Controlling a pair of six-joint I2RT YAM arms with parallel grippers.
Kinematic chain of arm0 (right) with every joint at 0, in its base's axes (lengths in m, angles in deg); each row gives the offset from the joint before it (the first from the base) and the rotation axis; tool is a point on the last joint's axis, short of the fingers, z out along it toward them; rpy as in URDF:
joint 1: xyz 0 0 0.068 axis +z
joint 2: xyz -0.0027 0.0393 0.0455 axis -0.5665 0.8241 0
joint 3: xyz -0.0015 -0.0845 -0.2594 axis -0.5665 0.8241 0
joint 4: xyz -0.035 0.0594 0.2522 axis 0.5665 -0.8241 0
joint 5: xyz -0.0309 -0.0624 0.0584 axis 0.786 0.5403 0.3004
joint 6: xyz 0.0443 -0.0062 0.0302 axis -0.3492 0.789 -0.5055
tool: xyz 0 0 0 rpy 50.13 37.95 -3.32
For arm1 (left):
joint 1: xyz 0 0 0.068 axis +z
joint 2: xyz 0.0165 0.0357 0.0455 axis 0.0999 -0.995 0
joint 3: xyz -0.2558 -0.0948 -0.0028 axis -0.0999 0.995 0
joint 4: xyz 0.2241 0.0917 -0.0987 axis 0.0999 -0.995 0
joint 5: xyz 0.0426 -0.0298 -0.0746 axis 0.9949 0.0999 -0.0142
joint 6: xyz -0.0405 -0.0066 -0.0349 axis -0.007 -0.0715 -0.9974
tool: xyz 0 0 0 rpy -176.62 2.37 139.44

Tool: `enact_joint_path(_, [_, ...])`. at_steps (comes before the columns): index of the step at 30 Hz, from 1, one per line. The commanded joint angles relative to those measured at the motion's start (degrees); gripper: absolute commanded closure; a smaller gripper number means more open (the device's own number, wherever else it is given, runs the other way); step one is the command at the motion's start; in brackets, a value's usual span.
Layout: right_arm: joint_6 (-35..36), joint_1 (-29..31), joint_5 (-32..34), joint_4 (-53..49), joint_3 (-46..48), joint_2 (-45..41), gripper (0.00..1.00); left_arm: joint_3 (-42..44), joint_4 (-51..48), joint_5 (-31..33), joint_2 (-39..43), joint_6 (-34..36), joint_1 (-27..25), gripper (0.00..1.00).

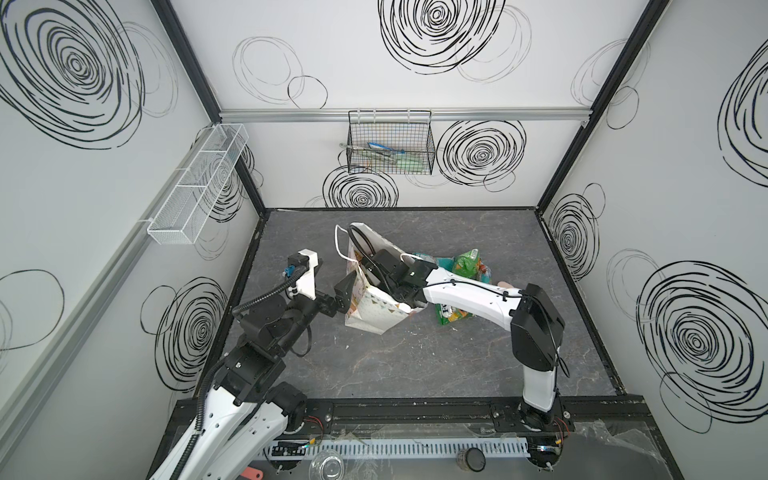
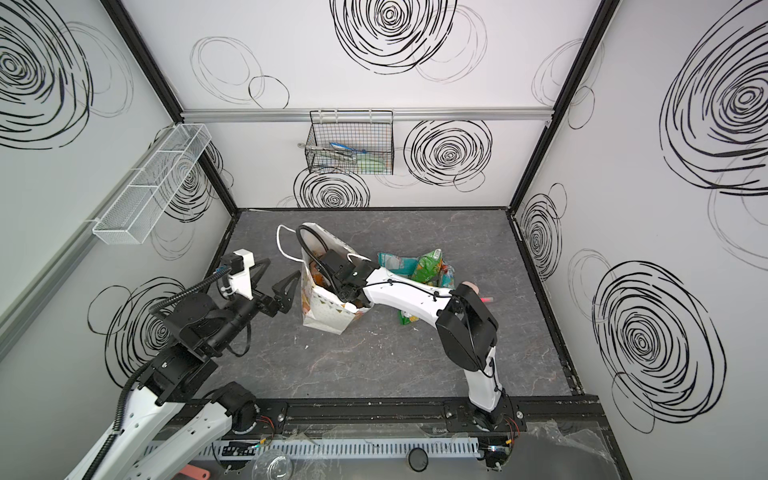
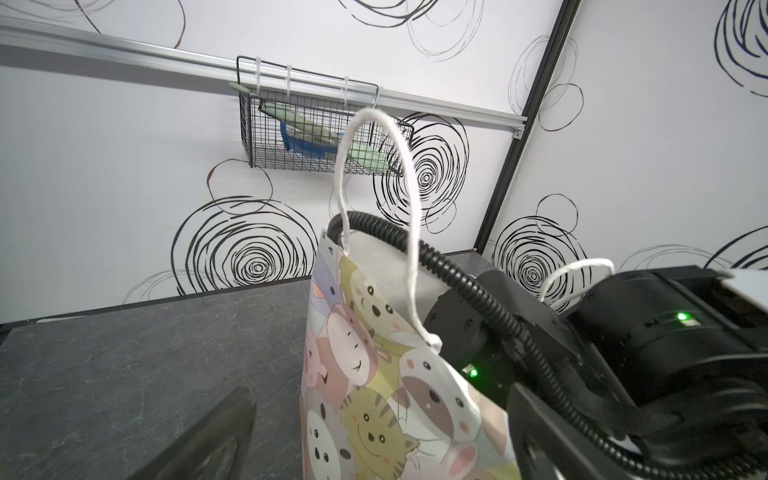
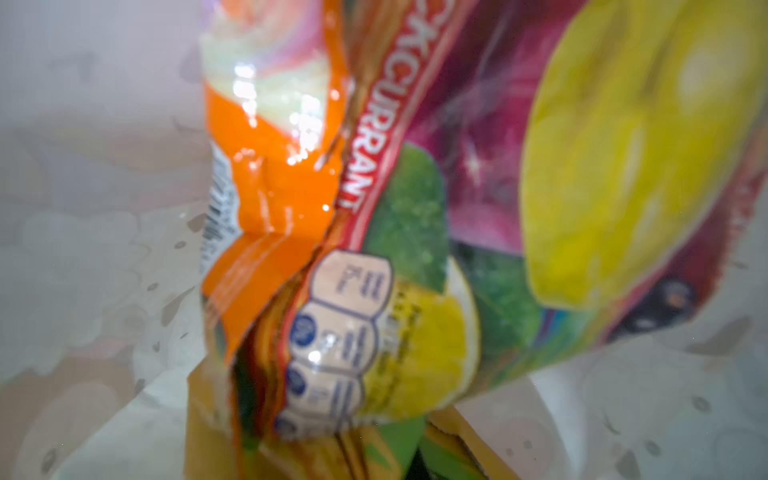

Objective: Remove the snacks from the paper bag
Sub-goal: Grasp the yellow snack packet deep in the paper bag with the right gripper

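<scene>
Reaching arm: right gripper [image 1: 376, 268] is down inside the paper bag [image 1: 376, 313]; jaws together, and whether they hold anything cannot be told.
Left gripper [image 1: 349, 289]: jaws wide apart, with nothing between them.
Bag: upright on the table [image 1: 415, 374].
Inside bag: 2 items, orange packet [image 4: 270, 174] and multicoloured packet [image 4: 415, 249].
Snacks outside [image 1: 465, 266]: piled just beside the bag.

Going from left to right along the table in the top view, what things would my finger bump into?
In a top view: left gripper → paper bag → pile of snacks → small pink stick.
</scene>
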Motion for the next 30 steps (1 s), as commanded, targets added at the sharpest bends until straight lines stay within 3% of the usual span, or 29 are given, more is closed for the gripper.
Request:
enact_joint_path(1, [-0.2,-0.3,-0.9,-1.6,-2.4,-1.5,1.0,1.2,3.2,3.2,0.0,0.2,-0.4,0.0])
enact_joint_path(6, [-1.1,0.8,-2.0,-1.2,-0.1,-0.5,1.0,1.6,3.5,4.2,-0.9,-0.6,-0.4,0.01])
enact_joint_path(13, [-1.9,3.0,-1.1,-0.3,3.8,-0.7,1.0,0.5,2.4,7.4,-4.6,-3.5,0.3,0.15])
enact_joint_path(16, [-2.7,3.2,-2.4,0.8,6.3,-1.0,1.0,0.8,3.4,4.9,-5.3,-4.1,1.1,0.19])
enact_joint_path(22, [-3.1,4.5,-2.0,2.8,8.1,-3.2,1.0,0.3,2.6,2.0,-9.3,-5.0,2.0,0.52])
enact_joint_path(26, [-3.4,4.6,-2.2,4.7,9.3,-4.7,1.0,-0.6,1.6,-3.7,-13.5,-5.0,3.5,0.66])
enact_joint_path(30, [-3.4,4.6,-2.0,4.9,9.2,-5.9,1.0,-1.0,1.2,-5.3,-15.4,-5.7,5.5,0.77])
